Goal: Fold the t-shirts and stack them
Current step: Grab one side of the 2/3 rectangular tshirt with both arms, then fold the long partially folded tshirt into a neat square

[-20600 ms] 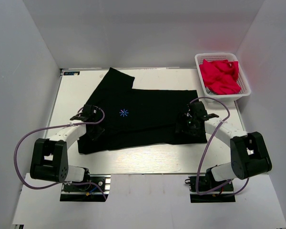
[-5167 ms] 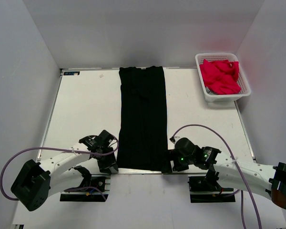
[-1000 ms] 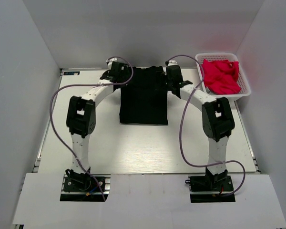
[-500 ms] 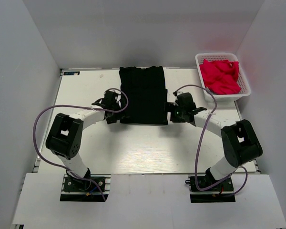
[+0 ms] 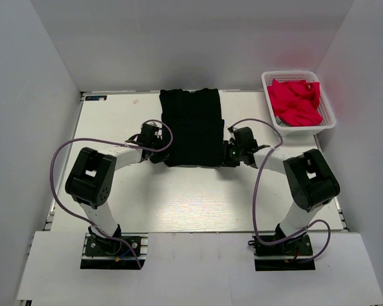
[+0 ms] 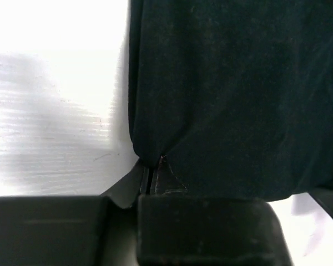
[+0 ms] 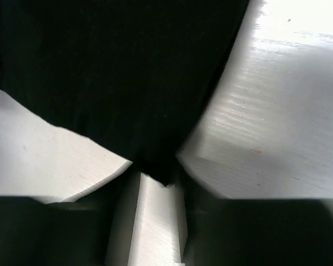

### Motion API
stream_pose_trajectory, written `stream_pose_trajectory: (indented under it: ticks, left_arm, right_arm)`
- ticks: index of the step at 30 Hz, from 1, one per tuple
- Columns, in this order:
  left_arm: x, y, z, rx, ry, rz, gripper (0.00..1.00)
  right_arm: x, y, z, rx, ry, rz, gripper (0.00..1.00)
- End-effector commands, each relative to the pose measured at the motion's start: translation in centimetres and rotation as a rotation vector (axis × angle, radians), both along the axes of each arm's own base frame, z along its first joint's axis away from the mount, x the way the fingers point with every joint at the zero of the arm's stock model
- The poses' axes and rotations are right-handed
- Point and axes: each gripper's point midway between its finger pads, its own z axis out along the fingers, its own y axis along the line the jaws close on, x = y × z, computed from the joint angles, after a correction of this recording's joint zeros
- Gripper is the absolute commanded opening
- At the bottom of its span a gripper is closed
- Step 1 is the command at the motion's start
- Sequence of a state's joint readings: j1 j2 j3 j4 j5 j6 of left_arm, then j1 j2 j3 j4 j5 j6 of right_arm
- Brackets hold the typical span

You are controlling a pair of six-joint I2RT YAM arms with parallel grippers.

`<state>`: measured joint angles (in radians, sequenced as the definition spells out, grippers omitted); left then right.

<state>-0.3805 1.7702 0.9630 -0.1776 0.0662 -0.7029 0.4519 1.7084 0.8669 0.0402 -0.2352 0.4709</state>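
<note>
White laminate tabletop (image 5: 191, 197), smooth and faintly glossy, is filling the near ground, with both arm bases sitting at its front edge. From there the left arm (image 5: 89, 182) and right arm (image 5: 309, 182), white shells with black joints, are bending inward, each trailing a thin purple cable.

The left gripper (image 5: 161, 155) is pinching the near left corner of the t-shirt (image 5: 193, 127). In the left wrist view its black fingers are pressing together with only a slit between them, and the cloth (image 6: 238, 94) is drawing down to a point there (image 6: 154, 169). The right gripper (image 5: 228, 155) is closing on the near right corner. In its wrist view only the thin tip of the corner is reaching between the still-parted fingers (image 7: 155, 176).

Between the two grippers, the t-shirt is lying flat as a folded, roughly rectangular black pad of soft matte knit, reaching to the far edge of the tabletop at its middle.

Further right, a white plastic lattice basket (image 5: 304, 130) is holding crumpled pink cloth (image 5: 293, 102). Plain grey walls (image 5: 191, 44) are closing in behind.
</note>
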Motion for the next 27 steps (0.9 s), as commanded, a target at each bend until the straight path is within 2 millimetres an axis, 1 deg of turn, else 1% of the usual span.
stream_pose_trajectory:
  ticks: [1, 2, 3, 4, 5, 6, 7, 8, 9, 10, 11, 12, 13, 14, 15, 16, 17, 18, 19, 20, 22, 23, 24, 25, 26, 27]
  left_arm:
    - [-3.9, 0.6, -2.3, 0.007, 0.113, -0.023, 0.00]
    - [-4.0, 0.2, -1.9, 0.001, 0.096, -0.034, 0.00]
    - [-4.7, 0.2, -2.0, -0.010, 0.107, -0.043, 0.00]
    - [-4.8, 0.0, -1.5, -0.027, 0.093, -0.051, 0.00]
    - [-5.0, -0.6, 0.1, -0.057, 0.061, -0.062, 0.00]
    - [-5.7, -0.5, 0.6, -0.068, 0.069, -0.071, 0.00]
    - [-6.4, -0.5, 1.2, -0.079, 0.074, -0.079, 0.00]
    - [-7.1, -0.7, 1.9, -0.090, 0.071, -0.095, 0.00]
    - [-8.7, -1.0, 3.5, -0.123, 0.065, -0.115, 0.00]
    - [-9.7, -1.5, 4.4, -0.165, 0.070, -0.146, 0.00]
    - [-10.7, -1.8, 5.2, -0.191, 0.073, -0.163, 0.00]
    - [-12.3, -1.9, 5.6, -0.206, 0.102, -0.188, 0.00]
    - [-13.3, -2.4, 6.8, -0.253, 0.111, -0.225, 0.00]
    - [-14.1, -2.8, 8.8, -0.287, 0.081, -0.257, 0.00]
    - [-15.7, -3.0, 9.5, -0.318, 0.131, -0.286, 0.00]
    - [-16.5, -3.2, 10.9, -0.336, 0.120, -0.310, 0.00]
    - [-16.5, -3.4, 12.7, -0.349, 0.097, -0.330, 0.00]
    - [-17.7, -3.4, 13.6, -0.364, 0.134, -0.355, 0.00]
    - [-18.1, -3.7, 14.8, -0.383, 0.127, -0.379, 0.00]
    - [-18.2, -3.9, 16.6, -0.405, 0.083, -0.407, 0.00]
    - [-18.6, -4.1, 18.0, -0.432, 0.051, -0.431, 0.00]
    - [-18.7, -4.0, 18.4, -0.436, 0.036, -0.434, 0.00]
    - [-19.0, -3.8, 18.7, -0.438, 0.027, -0.436, 0.00]
    - [-19.1, -3.7, 18.5, -0.433, 0.041, -0.421, 0.00]
    - [-18.7, -3.3, 18.7, -0.411, 0.017, -0.399, 0.00]
    - [-18.7, -3.1, 18.5, -0.398, 0.023, -0.388, 0.00]
  right_arm:
    - [-1.4, 0.2, -0.5, 0.034, 0.047, -0.005, 0.20]
    - [-1.3, 0.1, 0.3, 0.038, 0.015, -0.011, 0.00]
    - [-1.2, -0.1, 0.6, 0.031, -0.002, -0.022, 0.00]
    - [-1.2, -0.2, 1.0, 0.027, -0.015, -0.019, 0.00]
    - [-1.7, -0.7, 1.7, 0.017, -0.036, -0.012, 0.00]
    - [-1.9, -1.0, 2.1, 0.008, -0.043, -0.005, 0.00]
    - [-2.7, -1.4, 2.7, -0.009, -0.027, -0.001, 0.00]
    - [-3.6, -1.9, 2.8, -0.027, 0.000, 0.009, 0.00]
    - [-4.4, -2.0, 3.7, -0.028, -0.019, 0.034, 0.00]
    - [-6.2, -2.4, 4.6, -0.022, 0.006, 0.057, 0.00]
    - [-7.3, -2.3, 5.2, -0.002, 0.020, 0.084, 0.00]
    - [-8.0, -2.3, 7.8, 0.034, -0.041, 0.119, 0.00]
    - [-10.3, -3.2, 7.4, -0.003, 0.043, 0.134, 0.00]
    - [-10.2, -3.2, 9.2, 0.002, 0.011, 0.155, 0.00]
    - [-10.7, -3.4, 11.0, 0.015, -0.027, 0.164, 0.00]
    - [-12.9, -4.4, 10.8, -0.019, 0.053, 0.181, 0.00]
    - [-12.9, -4.0, 13.4, 0.016, -0.001, 0.211, 0.00]
    - [-13.7, -4.2, 13.9, 0.013, 0.022, 0.219, 0.00]
    - [-14.2, -4.3, 14.4, 0.016, 0.033, 0.233, 0.00]
    - [-14.6, -3.8, 15.8, 0.058, 0.022, 0.259, 0.00]
    - [-14.1, -3.3, 17.9, 0.094, -0.033, 0.277, 0.00]
    - [-14.1, -3.0, 18.6, 0.114, -0.041, 0.290, 0.00]
    - [-13.6, -2.7, 19.9, 0.128, -0.076, 0.293, 0.00]
    - [-13.0, -2.3, 20.5, 0.141, -0.106, 0.299, 0.00]
    - [-12.5, -2.3, 20.7, 0.136, -0.123, 0.287, 0.00]
    - [-11.9, -2.4, 20.9, 0.127, -0.131, 0.261, 0.00]
